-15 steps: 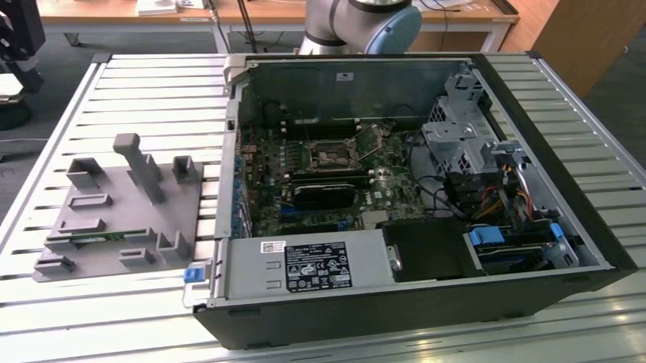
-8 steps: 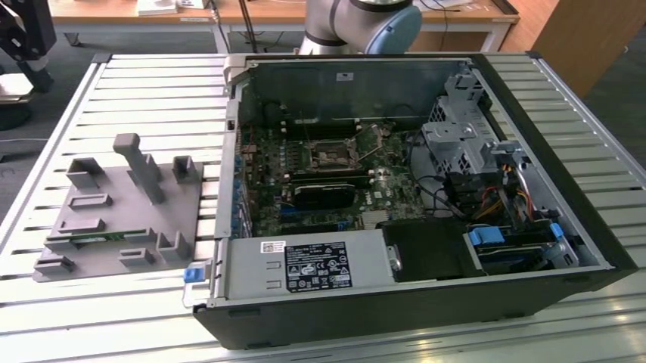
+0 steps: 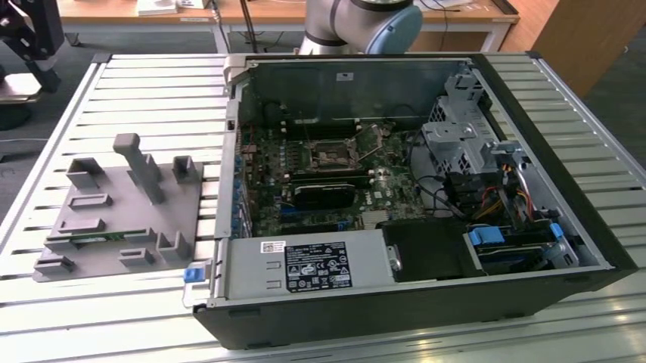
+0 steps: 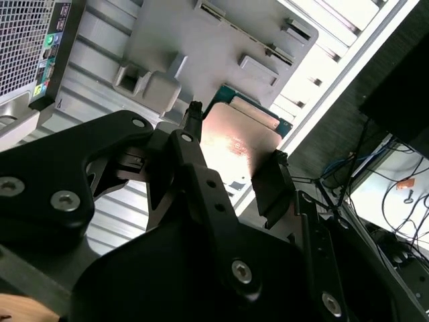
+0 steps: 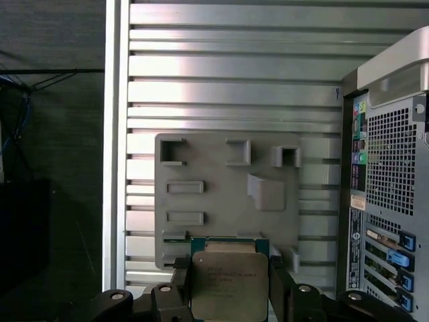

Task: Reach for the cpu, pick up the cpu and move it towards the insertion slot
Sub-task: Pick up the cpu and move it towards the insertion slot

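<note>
Hand (image 5: 230, 285) clamped on cpu (image 5: 229, 287), above grey fixture tray (image 5: 221, 194) w/ green memory stick (image 3: 101, 237); insertion slot (image 3: 330, 156) inside open PC case (image 3: 525, 121).

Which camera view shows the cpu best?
The first wrist view: the cpu faces the camera squarely, its metal top plain, held between the gripper fingers. The second wrist view shows it slanted, with glare.

Glossy silvery metal tops the cpu (image 5: 226, 285) (thin green rim), matt black fingers (image 5: 179, 295) flanking it, above a matt grey plastic holder (image 5: 228, 194) on ribbed, shiny metal table (image 5: 228, 87).
</note>
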You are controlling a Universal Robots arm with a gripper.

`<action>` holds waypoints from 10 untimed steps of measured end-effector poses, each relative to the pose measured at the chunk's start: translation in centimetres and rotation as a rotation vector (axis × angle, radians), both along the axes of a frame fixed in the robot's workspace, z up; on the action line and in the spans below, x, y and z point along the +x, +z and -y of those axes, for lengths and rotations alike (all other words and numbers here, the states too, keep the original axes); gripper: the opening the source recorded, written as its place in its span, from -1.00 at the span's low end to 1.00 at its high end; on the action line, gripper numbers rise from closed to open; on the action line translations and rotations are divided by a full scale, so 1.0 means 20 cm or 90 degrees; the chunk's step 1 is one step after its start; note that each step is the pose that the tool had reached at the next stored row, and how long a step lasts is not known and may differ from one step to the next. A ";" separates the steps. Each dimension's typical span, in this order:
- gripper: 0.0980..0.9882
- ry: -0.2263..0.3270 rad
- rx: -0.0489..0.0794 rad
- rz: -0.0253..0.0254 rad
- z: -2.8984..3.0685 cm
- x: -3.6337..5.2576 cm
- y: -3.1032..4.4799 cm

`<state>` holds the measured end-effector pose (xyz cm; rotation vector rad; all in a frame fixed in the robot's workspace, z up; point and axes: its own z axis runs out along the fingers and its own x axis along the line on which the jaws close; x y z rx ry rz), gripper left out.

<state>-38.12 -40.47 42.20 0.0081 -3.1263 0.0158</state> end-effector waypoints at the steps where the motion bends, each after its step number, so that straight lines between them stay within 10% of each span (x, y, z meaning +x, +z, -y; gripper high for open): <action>1: 0.00 0.000 0.000 0.0000 0.000 0.004 0.000; 10: 0.00 0.000 0.000 0.0001 -0.001 0.044 0.000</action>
